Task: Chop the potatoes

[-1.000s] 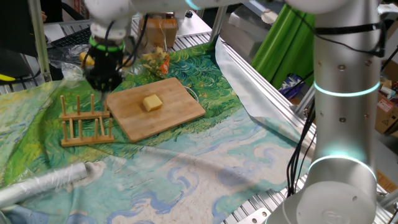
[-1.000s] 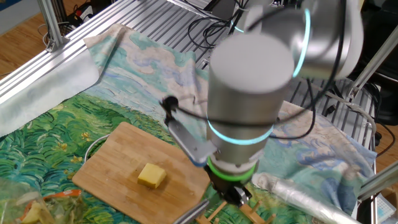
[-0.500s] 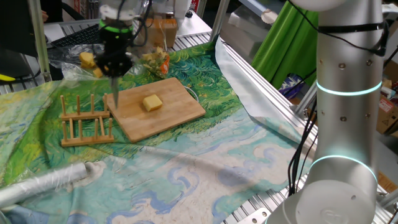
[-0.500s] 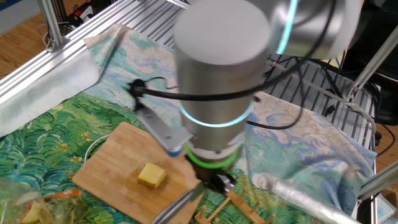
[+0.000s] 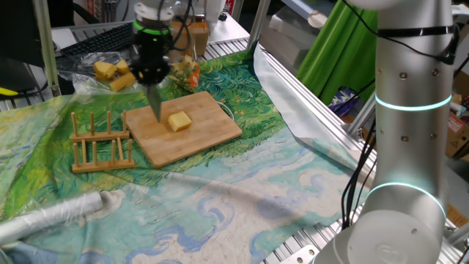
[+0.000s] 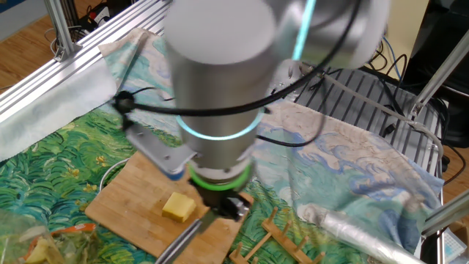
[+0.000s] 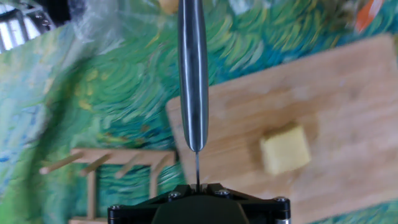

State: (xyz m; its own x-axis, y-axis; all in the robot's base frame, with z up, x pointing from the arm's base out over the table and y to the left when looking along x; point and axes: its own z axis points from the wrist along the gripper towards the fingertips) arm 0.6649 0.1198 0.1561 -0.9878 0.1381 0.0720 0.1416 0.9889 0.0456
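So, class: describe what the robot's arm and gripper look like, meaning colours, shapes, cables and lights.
The arm is built of thick silver-grey cylinders, with glowing cyan rings at the joints. The gripper is black, under a green-lit collar. Black cables loop along the wrist.

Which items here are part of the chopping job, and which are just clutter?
In use: potato chunk; bamboo cutting board under it; knife clamped in the gripper, blade hanging over the board.

Lying about: wooden rack; foil roll; bagged food scraps behind the board.
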